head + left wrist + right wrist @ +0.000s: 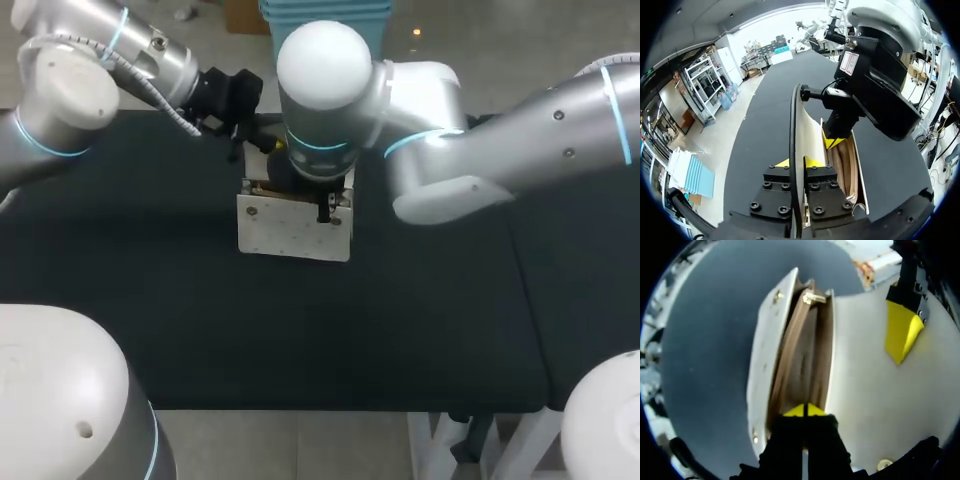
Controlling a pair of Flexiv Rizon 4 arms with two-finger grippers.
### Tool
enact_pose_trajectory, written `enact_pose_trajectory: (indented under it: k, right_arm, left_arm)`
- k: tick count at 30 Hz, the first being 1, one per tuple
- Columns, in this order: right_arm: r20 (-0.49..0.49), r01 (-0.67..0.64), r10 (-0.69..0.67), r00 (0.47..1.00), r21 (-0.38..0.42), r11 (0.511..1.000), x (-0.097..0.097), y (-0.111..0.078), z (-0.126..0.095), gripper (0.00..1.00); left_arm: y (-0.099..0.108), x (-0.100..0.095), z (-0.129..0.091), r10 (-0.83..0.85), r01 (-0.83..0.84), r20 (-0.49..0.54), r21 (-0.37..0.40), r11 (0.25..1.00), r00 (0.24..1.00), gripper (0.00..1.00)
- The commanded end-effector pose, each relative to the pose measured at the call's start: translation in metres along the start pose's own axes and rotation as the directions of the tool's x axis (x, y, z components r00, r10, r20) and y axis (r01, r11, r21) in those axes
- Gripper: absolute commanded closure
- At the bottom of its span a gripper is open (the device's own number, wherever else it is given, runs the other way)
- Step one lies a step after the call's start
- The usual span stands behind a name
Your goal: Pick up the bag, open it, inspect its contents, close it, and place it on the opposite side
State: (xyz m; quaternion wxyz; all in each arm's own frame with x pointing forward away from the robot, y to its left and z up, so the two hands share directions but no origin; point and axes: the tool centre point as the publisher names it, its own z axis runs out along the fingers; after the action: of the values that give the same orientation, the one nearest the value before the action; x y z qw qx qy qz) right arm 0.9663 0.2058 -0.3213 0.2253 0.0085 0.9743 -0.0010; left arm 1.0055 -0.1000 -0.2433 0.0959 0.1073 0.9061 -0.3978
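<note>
A white bag [292,230] stands on the black table [430,320] with its flap lifted and its brown inside [800,355] showing. My left gripper [797,162] is shut on the thin edge of the flap [810,132], holding it up; in the head view it [262,140] sits behind the bag. One of its yellow fingers [901,330] lies against the flap's white face. My right gripper [804,411] is shut, its tips at the bag's open mouth [834,141]. Whether they pinch the lining I cannot tell. From above it [322,208] hangs over the bag's top.
My right arm's big white joint [325,75] hides the bag's far side in the head view. The dark table stretches wide to both sides of the bag and toward the front edge.
</note>
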Motion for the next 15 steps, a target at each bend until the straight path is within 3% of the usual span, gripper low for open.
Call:
enact_pose_trajectory:
  k: [1, 6, 7, 11, 12, 13, 15]
  right_arm:
    - [-0.056, 0.001, 0.0, 0.998, 0.019, 1.0, -0.005, 0.009, 0.006, 1.0]
    - [-0.08, -0.014, 0.016, 0.997, 0.024, 1.0, 0.002, 0.008, 0.008, 1.0]
    - [-0.085, -0.015, 0.017, 0.996, 0.025, 1.0, 0.004, 0.007, 0.008, 0.93]
    - [-0.109, -0.026, 0.031, 0.994, 0.039, 0.999, 0.013, 0.003, 0.01, 0.48]
    - [-0.113, -0.029, 0.034, 0.993, 0.043, 0.999, 0.015, 0.002, 0.011, 0.14]
    - [-0.12, -0.032, 0.037, 0.992, 0.043, 0.999, 0.017, 0.002, 0.012, 0.0]
    - [-0.126, -0.043, 0.048, 0.991, 0.041, 0.998, 0.021, 0.001, 0.014, 0.0]
  left_arm:
    - [0.001, 0.002, -0.003, -0.001, 0.001, 0.007, 0.012, 1.0, 1.0, 1.0]
    - [0.003, 0.001, -0.003, -0.008, 0.008, 0.002, 0.017, 1.0, 1.0, 1.0]
    - [0.004, 0.001, -0.003, -0.011, 0.011, 0.002, 0.017, 1.0, 1.0, 1.0]
    - [0.006, 0.0, -0.004, -0.019, 0.018, 0.003, 0.023, 1.0, 1.0, 1.0]
    - [0.006, 0.0, -0.004, -0.02, 0.02, 0.004, 0.024, 1.0, 1.0, 1.0]
    - [0.007, 0.0, -0.004, -0.021, 0.021, 0.005, 0.024, 0.999, 1.0, 1.0]
    - [0.008, -0.001, -0.004, -0.024, 0.024, 0.004, 0.025, 0.999, 1.0, 1.0]
